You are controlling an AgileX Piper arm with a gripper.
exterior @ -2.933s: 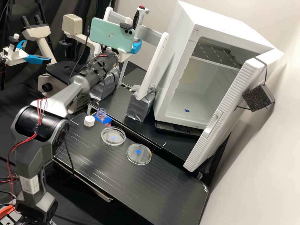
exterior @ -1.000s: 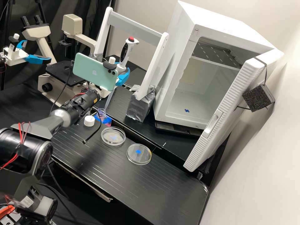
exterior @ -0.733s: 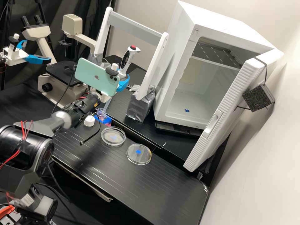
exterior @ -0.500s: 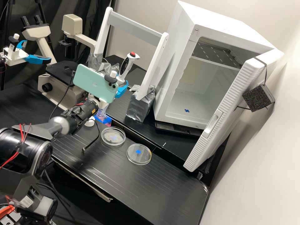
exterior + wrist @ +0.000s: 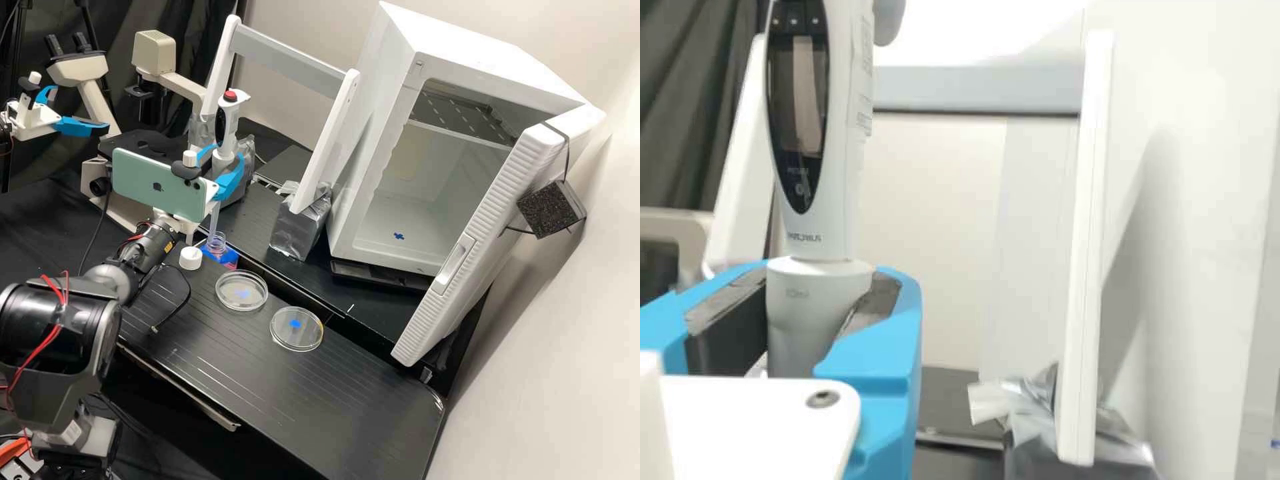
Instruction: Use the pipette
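Note:
My gripper [image 5: 223, 167] is shut on the pipette [image 5: 228, 130], a white one with a red top button, held nearly upright. Its long clear tip runs down to the mouth of the open bottle [image 5: 216, 241]; whether the end is inside or behind the neck I cannot tell. In the wrist view the gripper [image 5: 805, 305] has dark pads on both sides of the pipette [image 5: 815, 225], just below its display. The bottle's white cap [image 5: 191, 258] lies beside it on the bench. Two clear round dishes, one [image 5: 241, 303] near the bottle and another [image 5: 296, 340] farther right, rest there too.
Behind the bottle stands a white pipette rack [image 5: 325, 143] on taped feet. An incubator [image 5: 393, 80] with its door open is at the right, a microscope [image 5: 155, 53] at the back left. A phone [image 5: 159, 185] is mounted on my wrist.
First my gripper came down and forward from the rack area with the pipette. In the last half second it has shifted left, and the pipette has become more upright, its tip now by the bottle.

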